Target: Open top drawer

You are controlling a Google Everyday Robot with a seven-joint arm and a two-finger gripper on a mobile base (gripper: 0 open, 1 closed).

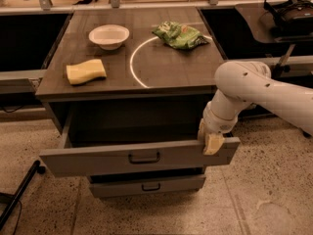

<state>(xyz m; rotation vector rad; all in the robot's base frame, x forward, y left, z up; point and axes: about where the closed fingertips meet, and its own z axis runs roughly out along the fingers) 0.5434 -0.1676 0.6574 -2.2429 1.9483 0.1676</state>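
Gripper [207, 140] tight on right upper edge of top drawer [142, 158], front well out, open floor [146, 214] ahead.

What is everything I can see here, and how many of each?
Top drawer: one, grey, open below the tabletop, black handle at centre.
Lower drawer: one seen, grey, shut, under the top drawer.
Table: one, dark wood, with a white arc marked on top.
Bowl: one, white, back left of the table.
Sponge: one, yellow, front left of the table.
Bag: one, green, crumpled, back right of the table.
Headset: one, black, on the side desk at far right.
Arm: one, white, reaching in from the right.
Gripper: one, tan, at the right end of the top drawer's front, at its upper edge.
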